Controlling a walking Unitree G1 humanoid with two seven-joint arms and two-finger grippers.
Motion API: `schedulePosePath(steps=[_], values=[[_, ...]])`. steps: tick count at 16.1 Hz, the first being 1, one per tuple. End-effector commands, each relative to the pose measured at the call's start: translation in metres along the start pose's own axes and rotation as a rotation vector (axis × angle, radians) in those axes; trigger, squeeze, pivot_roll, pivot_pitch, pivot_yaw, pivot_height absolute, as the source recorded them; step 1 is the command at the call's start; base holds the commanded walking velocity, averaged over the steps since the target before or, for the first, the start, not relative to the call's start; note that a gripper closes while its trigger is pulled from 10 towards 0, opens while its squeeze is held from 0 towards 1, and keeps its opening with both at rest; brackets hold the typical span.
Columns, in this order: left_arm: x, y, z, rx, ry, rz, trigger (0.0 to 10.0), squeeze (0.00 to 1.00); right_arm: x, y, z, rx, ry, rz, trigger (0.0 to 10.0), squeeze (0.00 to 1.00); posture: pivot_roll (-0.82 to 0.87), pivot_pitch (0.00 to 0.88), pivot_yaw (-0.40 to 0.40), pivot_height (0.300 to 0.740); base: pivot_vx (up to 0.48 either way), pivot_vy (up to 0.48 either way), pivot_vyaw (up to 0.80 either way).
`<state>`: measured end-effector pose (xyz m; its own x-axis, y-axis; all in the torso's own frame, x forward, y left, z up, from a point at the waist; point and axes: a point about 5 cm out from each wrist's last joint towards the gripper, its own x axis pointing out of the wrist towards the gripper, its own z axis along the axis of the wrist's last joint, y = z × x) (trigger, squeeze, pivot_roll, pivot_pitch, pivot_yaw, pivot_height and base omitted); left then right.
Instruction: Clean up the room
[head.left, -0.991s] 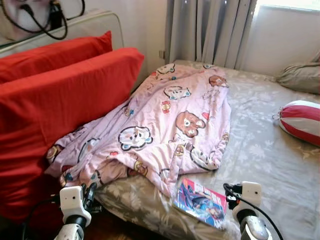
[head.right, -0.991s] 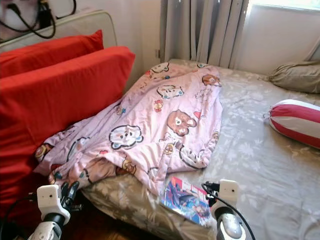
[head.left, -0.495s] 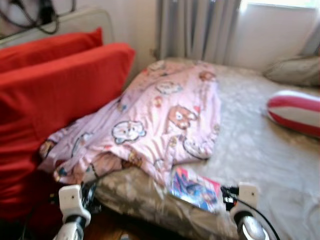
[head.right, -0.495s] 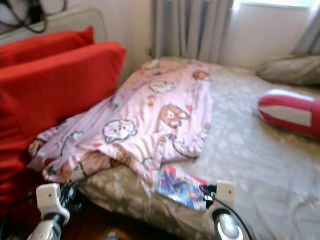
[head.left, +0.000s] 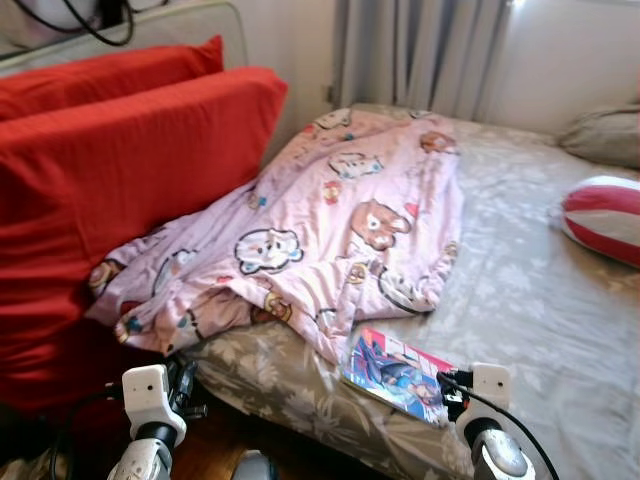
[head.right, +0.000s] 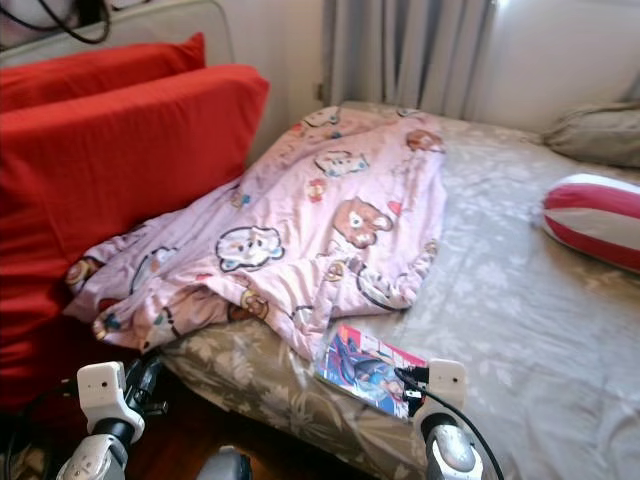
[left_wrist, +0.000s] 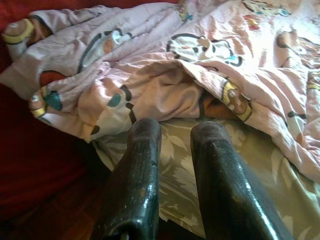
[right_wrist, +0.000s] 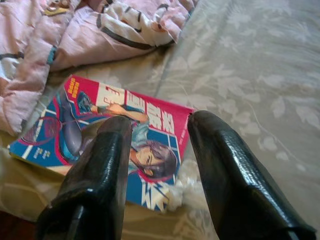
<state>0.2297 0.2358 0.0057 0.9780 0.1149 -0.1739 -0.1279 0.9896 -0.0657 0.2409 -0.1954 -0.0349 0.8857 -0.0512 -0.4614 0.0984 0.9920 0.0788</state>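
So the comic book (right_wrist: 107, 135) sits flat at the bed (head.left: 560, 300) edge just below the pink blanket (head.left: 340, 220), long axis slanting across the right gripper (right_wrist: 155, 150), fingers apart right over it, way closer than the left gripper (left_wrist: 175, 165), also apart.

The blanket (head.left: 350, 215) is soft, crumpled matt cloth. The bed (head.left: 540, 300) sheet is smooth matt fabric. The magazine (right_wrist: 107, 135) has a glossy paper cover. The right tool (right_wrist: 157, 145) fingers (right_wrist: 225, 170) look like glossy black plastic.
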Motion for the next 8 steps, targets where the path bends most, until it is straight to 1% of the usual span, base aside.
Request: schedulePosePath(steps=[1,2,3,4,8], values=[[0.001,-0.0008,-0.0001,-0.008,0.011,-0.004,10.0,0.0,0.0004,0.0011,-0.0018,-0.004,0.021,0.009,10.0,0.0,0.1,0.0,-0.015,0.643,0.0,0.0,0.0],[0.0013,-0.0012,0.0001,-0.009,0.011,-0.005,10.0,0.0,0.0007,0.0011,-0.0018,-0.006,0.027,0.01,10.0,0.0,0.1,0.0,-0.017,0.643,0.0,0.0,0.0],[0.0023,-0.0023,0.0009,-0.006,0.009,-0.012,10.0,0.0,0.0011,0.0044,-0.0039,-0.016,0.046,0.02,10.0,0.0,0.1,0.0,-0.022,0.638,0.0,0.0,0.0],[0.0028,-0.0034,0.0006,-0.006,0.01,-0.014,10.0,0.0,0.0005,0.007,-0.0045,-0.023,0.037,0.033,10.0,0.0,0.1,0.0,-0.021,0.629,0.0,0.0,0.0],[0.0041,-0.008,-0.0007,-0.007,0.022,-0.032,10.0,0.0,0.0013,0.0103,-0.0046,-0.023,0.043,0.045,10.0,0.0,0.09,0.0,-0.013,0.629,0.0,0.0,0.0]])
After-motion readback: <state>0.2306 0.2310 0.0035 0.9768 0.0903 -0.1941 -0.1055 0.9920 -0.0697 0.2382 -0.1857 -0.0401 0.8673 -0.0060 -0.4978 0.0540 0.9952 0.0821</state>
